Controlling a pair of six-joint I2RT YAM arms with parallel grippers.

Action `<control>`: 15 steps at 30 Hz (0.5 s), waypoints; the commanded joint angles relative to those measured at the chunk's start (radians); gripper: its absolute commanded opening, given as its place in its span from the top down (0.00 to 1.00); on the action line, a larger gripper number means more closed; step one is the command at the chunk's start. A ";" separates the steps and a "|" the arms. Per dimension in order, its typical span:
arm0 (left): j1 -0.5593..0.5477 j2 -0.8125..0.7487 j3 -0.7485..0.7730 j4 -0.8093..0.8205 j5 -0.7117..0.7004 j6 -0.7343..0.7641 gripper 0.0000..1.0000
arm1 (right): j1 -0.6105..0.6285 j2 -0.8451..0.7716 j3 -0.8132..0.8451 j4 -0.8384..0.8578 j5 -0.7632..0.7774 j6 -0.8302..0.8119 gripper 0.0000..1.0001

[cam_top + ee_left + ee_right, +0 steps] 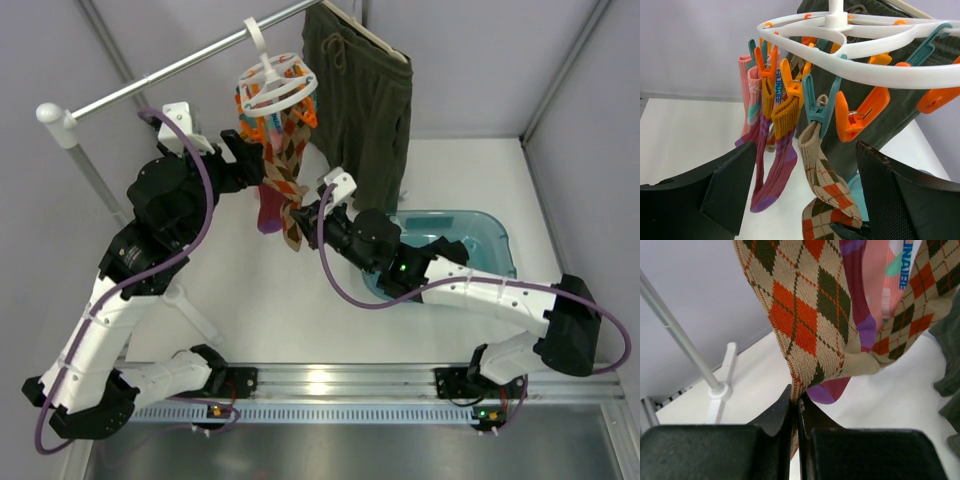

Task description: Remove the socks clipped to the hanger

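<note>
The white ring hanger (pixel 278 82) with orange and teal pegs hangs from the rail; it fills the top of the left wrist view (pixel 850 55). Several socks hang clipped to it: a diamond-pattern sock (pixel 827 185), a maroon-magenta sock (pixel 774 175) and a pink sock (pixel 749 95). My right gripper (pixel 297 216) is shut on the lower end of a diamond-pattern sock (pixel 805 325), pinched between its fingertips (pixel 782 412). My left gripper (pixel 248 152) is open, level with the pegs at the hanger's left side; its fingers (pixel 725 190) frame the hanging socks without touching them.
Olive-green shorts (pixel 360 100) hang on a straight hanger on the same rail, right of the ring hanger. A teal tub (pixel 470 240) sits on the table under my right arm. The rail's white stand (pixel 90 170) rises at the left.
</note>
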 commanded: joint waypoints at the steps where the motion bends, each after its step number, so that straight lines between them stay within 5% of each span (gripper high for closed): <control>1: 0.004 0.014 -0.026 0.102 -0.003 0.054 0.17 | -0.005 -0.044 -0.014 0.005 -0.098 0.025 1.00; 15: 0.016 0.039 -0.051 0.112 -0.001 0.092 0.25 | -0.032 -0.113 -0.060 0.026 -0.268 0.061 1.00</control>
